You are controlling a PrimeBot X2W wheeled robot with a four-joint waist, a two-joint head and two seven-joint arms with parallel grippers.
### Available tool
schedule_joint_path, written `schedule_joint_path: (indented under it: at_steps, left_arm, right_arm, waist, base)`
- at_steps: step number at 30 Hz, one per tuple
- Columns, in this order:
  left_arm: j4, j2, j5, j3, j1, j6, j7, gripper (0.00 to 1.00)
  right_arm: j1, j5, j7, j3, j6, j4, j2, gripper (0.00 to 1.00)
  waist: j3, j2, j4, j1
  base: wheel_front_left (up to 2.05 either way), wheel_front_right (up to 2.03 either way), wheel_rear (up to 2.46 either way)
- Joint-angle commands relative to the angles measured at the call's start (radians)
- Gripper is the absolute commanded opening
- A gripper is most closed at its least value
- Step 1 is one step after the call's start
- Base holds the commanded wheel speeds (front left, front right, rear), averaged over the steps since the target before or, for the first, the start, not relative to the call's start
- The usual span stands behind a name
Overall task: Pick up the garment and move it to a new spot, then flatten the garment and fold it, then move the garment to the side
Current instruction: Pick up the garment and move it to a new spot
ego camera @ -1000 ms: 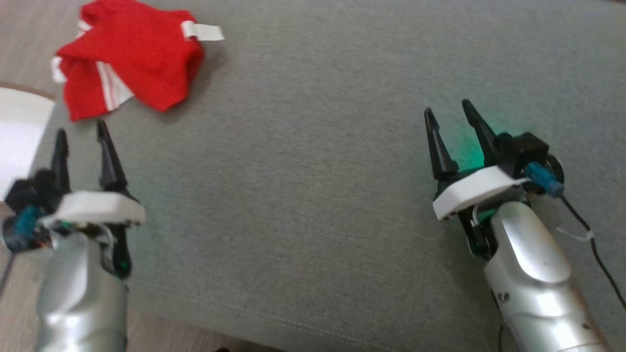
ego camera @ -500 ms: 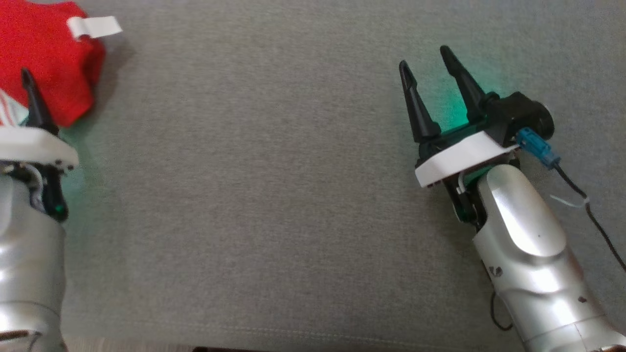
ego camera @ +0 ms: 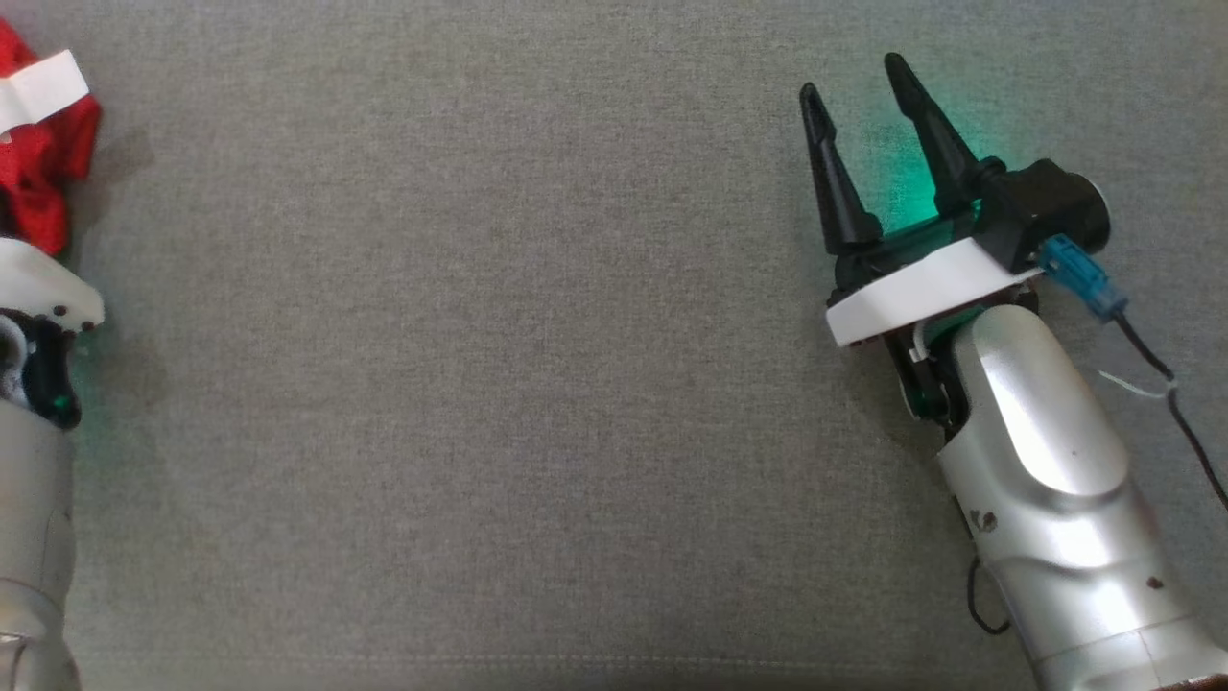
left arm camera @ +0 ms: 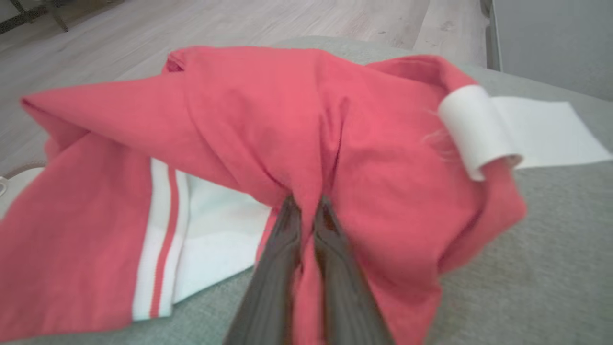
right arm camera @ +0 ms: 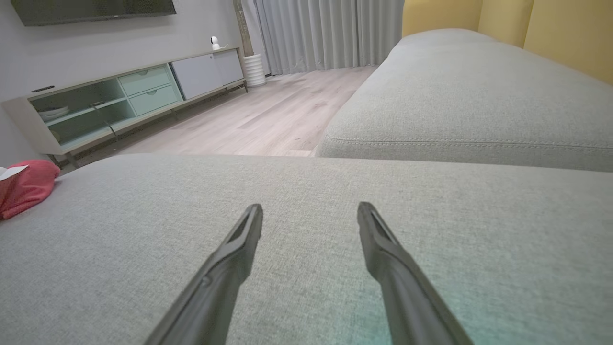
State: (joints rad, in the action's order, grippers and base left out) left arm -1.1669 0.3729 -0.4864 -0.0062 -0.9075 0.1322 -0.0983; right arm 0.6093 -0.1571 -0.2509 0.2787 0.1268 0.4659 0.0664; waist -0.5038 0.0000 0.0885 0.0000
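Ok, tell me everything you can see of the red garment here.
The red garment is soft cloth, crumpled in loose folds, with a white panel carrying a thin red stripe and a curled white strip at one edge. It lies on the grey cushion, near its edge. The left gripper is shut on a raised fold of it; the right gripper is open, well apart from it.

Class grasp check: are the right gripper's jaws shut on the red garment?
No, the right gripper is empty, jaws apart over the cushion, the red garment aside.
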Motion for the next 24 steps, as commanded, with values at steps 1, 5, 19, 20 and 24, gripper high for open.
schedule_joint_path:
  at_steps: [1, 5, 19, 20, 24]
  left_arm:
    - [0.022, 0.066, -0.006, -0.001, -0.02, -0.002, -0.013, 0.0]
    - [0.069, 0.069, -0.03, -0.054, -0.028, -0.002, -0.048, 0.0]
    - [0.317, -0.035, -0.204, -0.354, 0.008, -0.002, -0.055, 0.0]
    - [0.335, -0.045, -0.214, -0.38, 0.014, -0.002, -0.06, 0.0]
    - [0.39, -0.094, -0.245, -0.48, 0.033, -0.002, -0.083, 0.0]
  right_arm:
    - [0.003, 0.0, -0.011, 0.009, 0.004, -0.037, -0.016, 1.0]
    - [-0.015, -0.011, -0.011, -0.01, 0.004, -0.04, -0.016, 1.0]
    - [-0.122, -0.065, -0.011, -0.056, 0.004, -0.016, -0.016, 1.0]
    - [-0.128, -0.067, -0.011, -0.058, 0.004, -0.015, -0.016, 1.0]
    - [-0.145, -0.076, -0.011, -0.061, 0.004, -0.013, -0.016, 1.0]
  waist:
    - [0.009, 0.0, 0.001, 0.0]
    - [0.048, 0.0, 0.003, 0.0]
    - [0.209, 0.0, -0.075, 0.0]
    - [0.217, 0.0, -0.086, 0.0]
    - [0.239, 0.0, -0.133, 0.0]
  base:
    - [0.0, 0.0, 0.0]
    - [0.0, 0.0, 0.0]
    - [0.0, 0.0, 0.0]
    - [0.0, 0.0, 0.0]
    - [0.0, 0.0, 0.0]
